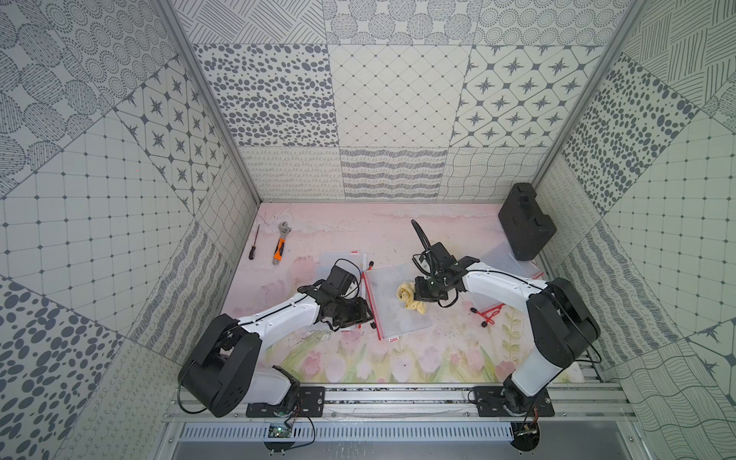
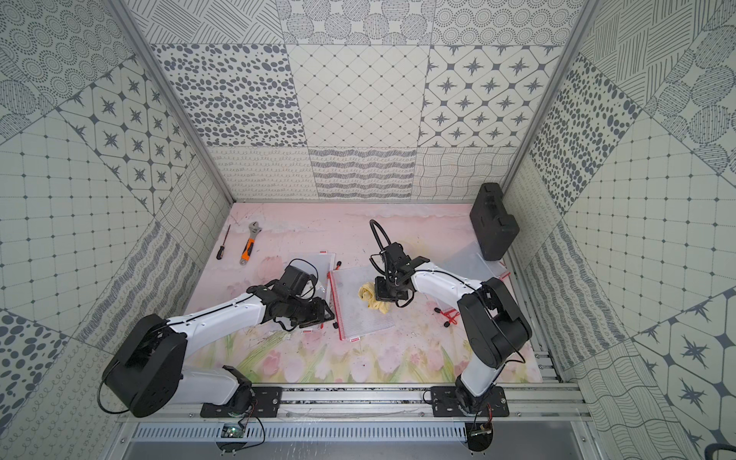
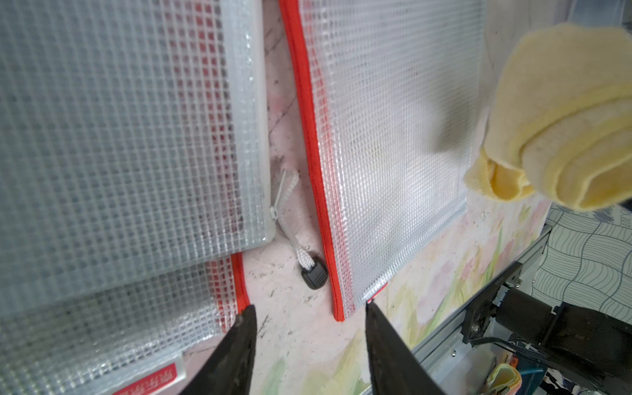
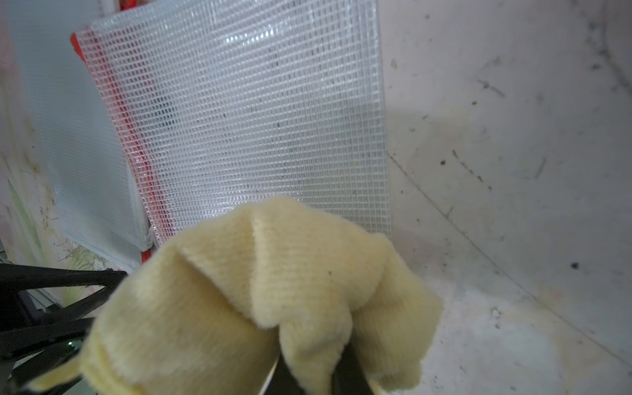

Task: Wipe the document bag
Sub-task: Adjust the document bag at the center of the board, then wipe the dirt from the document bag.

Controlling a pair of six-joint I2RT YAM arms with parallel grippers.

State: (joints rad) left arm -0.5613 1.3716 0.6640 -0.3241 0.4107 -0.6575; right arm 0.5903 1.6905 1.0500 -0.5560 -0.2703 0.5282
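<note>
**Item 1, right gripper** (image 4: 309, 376): clamped on a bunched yellow cloth (image 1: 410, 299), which is my wiping tool.

**Item 2, left gripper** (image 3: 307, 313): jaws apart with nothing between them. The tips are down by the near corner of the bag's red zip edge (image 3: 307, 136).

**Item 3, document bag** (image 1: 392, 306): clear mesh, lying flat mid-table (image 1: 358, 223) between my two arms. Its long axis runs from the far wall toward the near rail, slightly skewed, with the red zip edge on the left arm's side.

**Item 4, spare bag** (image 3: 119, 136): just beside the red edge and apart from it. It is not the one being wiped.

**Working relation:** the cloth sits over the bag's right-arm side, about halfway along. I cannot tell whether it presses on the mesh. Nearly the whole surface lies from the cloth toward my left arm. I judge the stroke should run across to the red edge, driven by the nearer right arm, while the left is placed to pin the corner.
</note>
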